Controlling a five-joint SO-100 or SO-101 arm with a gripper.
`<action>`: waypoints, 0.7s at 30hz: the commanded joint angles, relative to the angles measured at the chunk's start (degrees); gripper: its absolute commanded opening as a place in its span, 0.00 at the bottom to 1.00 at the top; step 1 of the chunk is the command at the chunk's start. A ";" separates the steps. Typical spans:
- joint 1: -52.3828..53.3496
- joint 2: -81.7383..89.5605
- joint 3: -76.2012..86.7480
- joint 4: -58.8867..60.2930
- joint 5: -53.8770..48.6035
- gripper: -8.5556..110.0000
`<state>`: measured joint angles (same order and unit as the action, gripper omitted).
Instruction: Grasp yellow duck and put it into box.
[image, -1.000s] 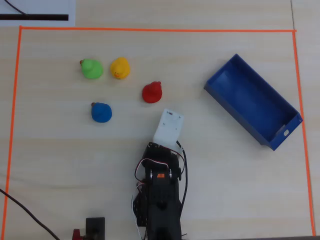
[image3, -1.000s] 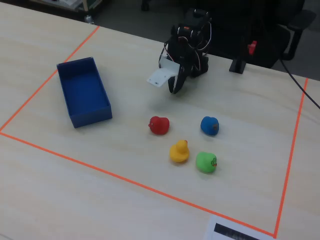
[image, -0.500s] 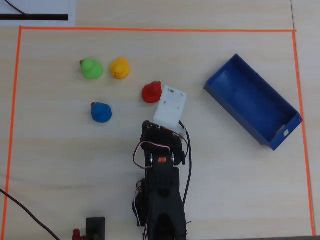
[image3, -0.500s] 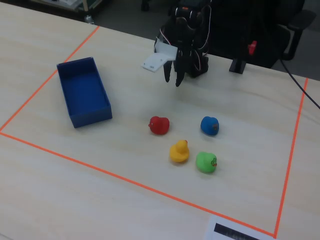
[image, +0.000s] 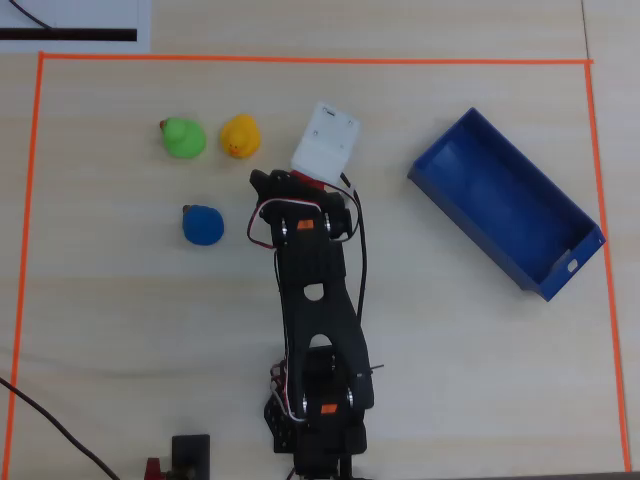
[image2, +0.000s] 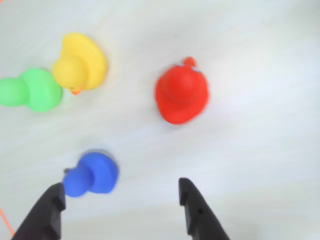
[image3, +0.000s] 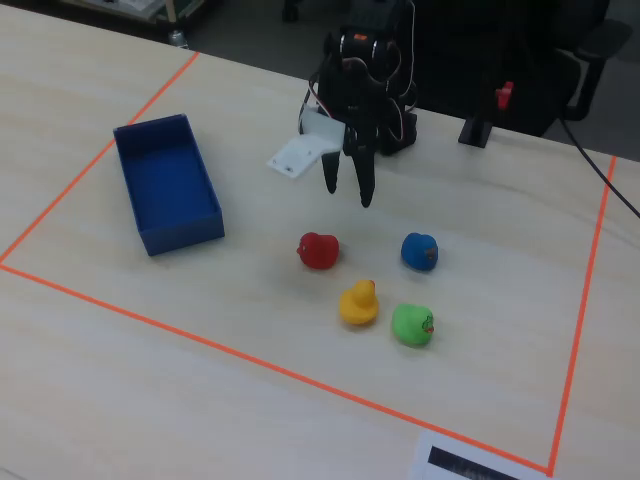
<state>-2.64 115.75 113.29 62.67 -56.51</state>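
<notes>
Pale wood-grain tabletop, fenced by orange tape (image: 300, 59), keeps the whole job inside one marked rectangle. Four toy ducks sit loosely clustered with gaps between them, probably so the fingers can close on one alone. The yellow duck (image: 240, 136) lies in the upper left of the overhead view, just beside the green duck (image: 183, 138) and apart from the blue duck (image: 203, 224); the red duck (image3: 318, 250) shows only in the fixed and wrist views, since the arm hides it from above. The gripper (image3: 346, 190) hangs above the table with its jaws spread and nothing between them, seemingly poised over the cluster before reaching. The box (image: 497, 240), empty, waits well apart at the right of the overhead view, open side up to receive a drop.
</notes>
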 joint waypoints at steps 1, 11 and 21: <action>-2.90 -6.24 -6.42 -1.67 2.11 0.34; -6.50 -23.03 -20.04 -3.87 7.03 0.34; -9.49 -32.08 -26.54 -6.15 9.76 0.34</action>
<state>-11.34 84.11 90.79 57.92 -47.20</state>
